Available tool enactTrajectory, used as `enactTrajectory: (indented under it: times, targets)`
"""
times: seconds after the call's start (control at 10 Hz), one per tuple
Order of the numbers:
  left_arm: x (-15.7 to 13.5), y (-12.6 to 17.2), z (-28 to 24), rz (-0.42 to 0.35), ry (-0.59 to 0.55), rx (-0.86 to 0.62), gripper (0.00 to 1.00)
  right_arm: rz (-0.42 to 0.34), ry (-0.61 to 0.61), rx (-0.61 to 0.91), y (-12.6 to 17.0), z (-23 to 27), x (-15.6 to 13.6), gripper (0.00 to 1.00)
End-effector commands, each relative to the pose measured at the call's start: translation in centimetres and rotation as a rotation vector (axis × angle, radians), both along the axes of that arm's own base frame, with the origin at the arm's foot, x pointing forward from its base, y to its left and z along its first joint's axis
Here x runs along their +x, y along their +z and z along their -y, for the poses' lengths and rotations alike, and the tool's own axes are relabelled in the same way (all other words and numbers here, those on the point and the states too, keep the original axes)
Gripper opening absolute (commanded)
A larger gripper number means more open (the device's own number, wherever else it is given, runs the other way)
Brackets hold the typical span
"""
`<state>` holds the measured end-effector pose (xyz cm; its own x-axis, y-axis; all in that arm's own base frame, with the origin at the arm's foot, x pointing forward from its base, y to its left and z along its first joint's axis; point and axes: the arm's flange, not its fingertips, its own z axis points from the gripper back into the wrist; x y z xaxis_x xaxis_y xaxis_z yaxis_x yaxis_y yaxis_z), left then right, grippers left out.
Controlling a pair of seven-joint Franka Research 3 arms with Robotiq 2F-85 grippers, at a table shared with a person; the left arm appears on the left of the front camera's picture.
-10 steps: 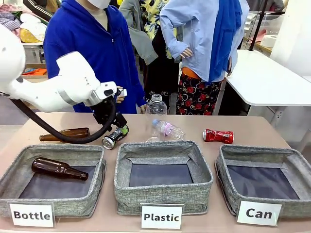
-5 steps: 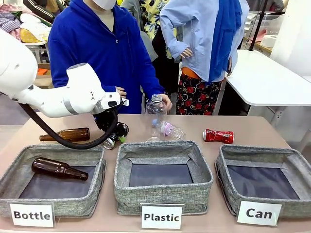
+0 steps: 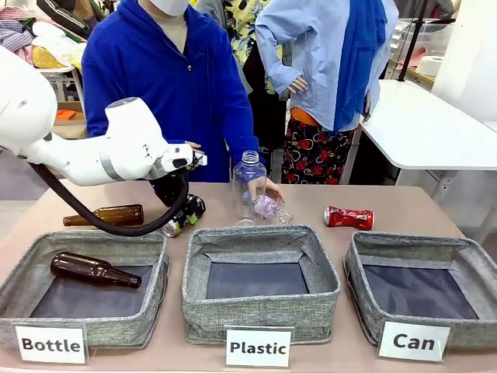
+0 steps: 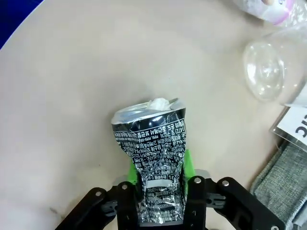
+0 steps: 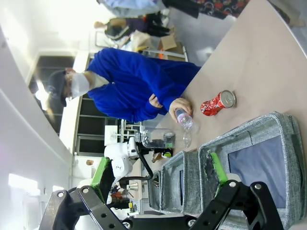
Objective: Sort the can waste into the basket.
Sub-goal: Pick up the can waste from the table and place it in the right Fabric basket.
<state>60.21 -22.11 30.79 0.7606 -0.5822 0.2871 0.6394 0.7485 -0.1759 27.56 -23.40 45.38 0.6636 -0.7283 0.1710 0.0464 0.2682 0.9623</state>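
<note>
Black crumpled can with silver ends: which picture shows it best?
Left wrist view: the black crumpled can fills the middle, gripped by green fingers. Front view: small, half hidden. Right wrist view: too tiny to tell.

The black can [image 4: 153, 153] is thin, creased metal, with a glossy printed wall and a bright silver crumpled end. The left gripper [image 4: 160, 168] around it is matt black with smooth green pads [image 4: 188, 162]. At far right the red can [image 3: 349, 217] is crushed, shiny metal. The basket [image 3: 362, 299] labelled "Can" is rough grey woven cloth with a dark, dull floor. The surface [image 3: 411, 203] is smooth, matt tan.
</note>
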Motion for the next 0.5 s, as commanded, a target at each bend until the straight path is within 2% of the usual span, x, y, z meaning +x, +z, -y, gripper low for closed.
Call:
enactTrajectory:
  times: [0.0, 0.2, 0.4]
  targets:
    - [-2.5, 2.3, -1.9, 0.019, 0.001, -0.058, 0.00, 0.040, -0.006, -0.001, 0.0, 0.1, 0.3, 1.00]
    - [-7.0, 8.5, -5.2, 0.179, -0.028, -0.107, 0.00, 0.040, -0.006, -0.001, 0.0, 0.1, 0.3, 1.00]
    - [-13.3, 14.8, -8.4, 0.279, -0.147, -0.154, 0.00, 0.040, -0.006, -0.001, 0.0, 0.1, 0.3, 1.00]
